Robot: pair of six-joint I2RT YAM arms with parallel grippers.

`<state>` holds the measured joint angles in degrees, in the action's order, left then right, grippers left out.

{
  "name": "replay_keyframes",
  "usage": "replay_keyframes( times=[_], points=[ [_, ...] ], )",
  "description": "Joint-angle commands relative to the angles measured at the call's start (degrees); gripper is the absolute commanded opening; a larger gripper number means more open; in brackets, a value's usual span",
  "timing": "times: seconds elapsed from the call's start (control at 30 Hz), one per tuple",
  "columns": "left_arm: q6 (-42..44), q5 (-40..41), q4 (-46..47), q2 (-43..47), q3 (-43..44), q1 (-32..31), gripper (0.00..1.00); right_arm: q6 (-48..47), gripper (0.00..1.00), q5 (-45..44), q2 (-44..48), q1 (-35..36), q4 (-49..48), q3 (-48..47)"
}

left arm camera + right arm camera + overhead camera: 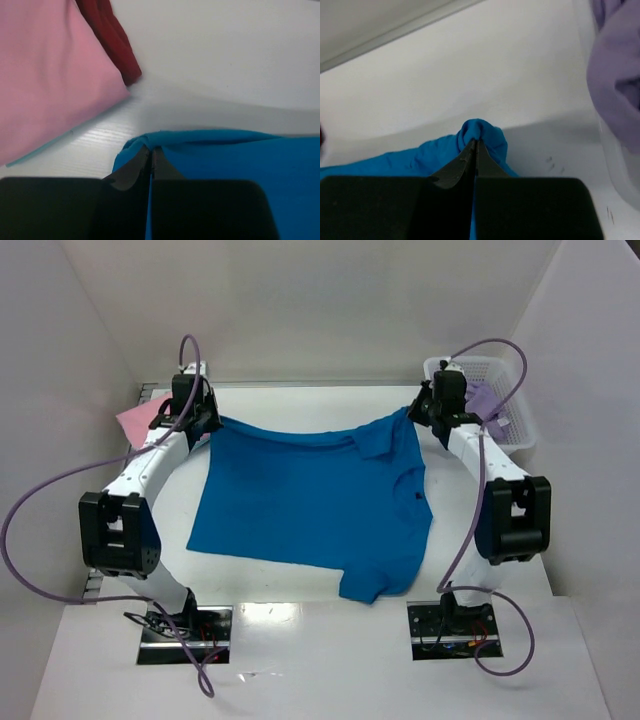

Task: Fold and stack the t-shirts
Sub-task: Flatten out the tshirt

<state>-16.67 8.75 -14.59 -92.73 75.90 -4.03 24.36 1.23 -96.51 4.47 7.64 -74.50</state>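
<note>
A bright blue t-shirt [310, 502] with a collar lies spread over the middle of the table. My left gripper [203, 422] is shut on its far left corner; the left wrist view shows the blue cloth [235, 160] pinched at my left gripper [151, 150]. My right gripper [418, 412] is shut on its far right corner, with the cloth [482, 131] bunched at my right gripper [476, 142]. A pink shirt [138, 420] lies at the far left; it shows in the left wrist view [50, 85] beside a red shirt [112, 37]. A lavender shirt [487, 400] sits in the basket and shows in the right wrist view [615, 75].
A white mesh basket [512, 430] stands at the far right corner, close to my right arm. White walls enclose the table at the back and both sides. The arm bases [185, 625] sit at the near edge.
</note>
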Motion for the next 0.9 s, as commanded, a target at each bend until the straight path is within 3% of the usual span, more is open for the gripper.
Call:
replay_keyframes(
  times=[0.0, 0.27, 0.87],
  points=[
    [0.49, 1.71, 4.13, -3.67, 5.66, 2.00, 0.00, -1.94, 0.00, -1.23, -5.85, -0.43, -2.81, -9.76],
    [-0.03, 1.62, 5.27, -11.32, 11.01, 5.26, 0.00, -3.00, 0.00, -0.54, -18.87, -1.04, -0.44, -22.69],
    [-0.03, -0.67, 7.38, -23.29, 19.55, 7.54, 0.00, -5.73, 0.00, 2.37, -31.80, -1.04, -0.78, -31.84]
  ],
)
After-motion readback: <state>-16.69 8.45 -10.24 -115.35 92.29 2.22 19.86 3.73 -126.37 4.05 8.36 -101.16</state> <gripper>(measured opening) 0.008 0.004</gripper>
